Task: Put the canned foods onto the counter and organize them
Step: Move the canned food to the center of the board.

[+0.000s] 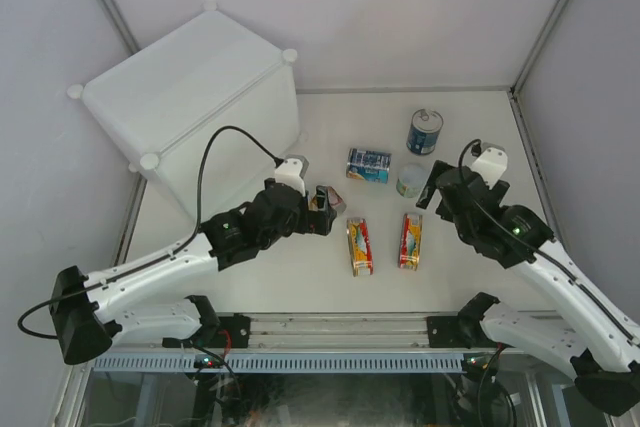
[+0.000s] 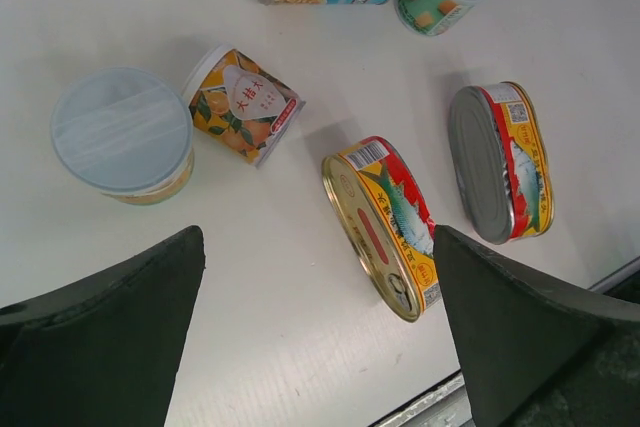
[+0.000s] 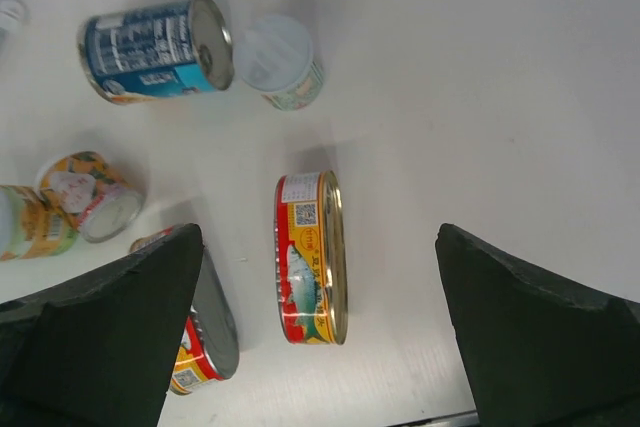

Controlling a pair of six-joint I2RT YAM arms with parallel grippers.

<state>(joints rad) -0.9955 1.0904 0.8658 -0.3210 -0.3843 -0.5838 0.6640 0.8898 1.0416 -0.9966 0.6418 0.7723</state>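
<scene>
**Left claw [image 1: 325, 210] and right claw [image 1: 432, 192] spread wide over the cans**

Both black claws are seen wide open, and nothing is gripped by either. At the far left of the flat white desk [image 1: 300, 282] the large white translucent plastic cube-shaped box [image 1: 190, 97] with round corner knobs is found, well apart from every can. One tall blue-labelled silver-topped can [image 1: 425, 132] is stood upright at the far right. A second tall blue can [image 1: 368, 165] is laid on its side near the middle. One flat oval red-and-yellow tin [image 1: 359, 245] and a second oval tin [image 1: 411, 239] are set side by side nearer the arms, apart from each other, with their printed sides turned upward. A small short green-labelled can with a pale lid [image 1: 410, 180] is stood just beside the right claw. Beneath the left claw, a small short can with a light blue lid [image 2: 122, 135] is stood upright, and a small orange-labelled can [image 2: 245, 105] is laid on its side just beside it.
</scene>
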